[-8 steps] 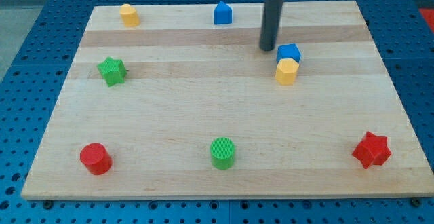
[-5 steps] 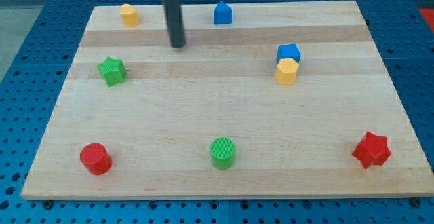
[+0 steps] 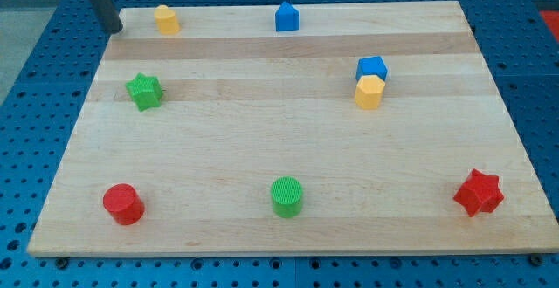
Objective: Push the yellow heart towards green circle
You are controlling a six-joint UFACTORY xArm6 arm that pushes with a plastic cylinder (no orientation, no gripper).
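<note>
The yellow heart (image 3: 166, 18) sits near the board's top left corner. The green circle (image 3: 286, 196) stands near the bottom edge, around the middle. My tip (image 3: 113, 30) is at the board's top left edge, just left of the yellow heart and apart from it. The rod rises out of the view's top.
A green star (image 3: 144, 91) lies at the left, a red circle (image 3: 123, 204) at the bottom left, and a red star (image 3: 478, 193) at the bottom right. A blue block (image 3: 286, 17) is at the top centre. A blue cube (image 3: 372, 67) touches a yellow block (image 3: 369, 92) at the right.
My tip has swept left across the top of the board, from beside the blue cube to the top left corner. No block has moved.
</note>
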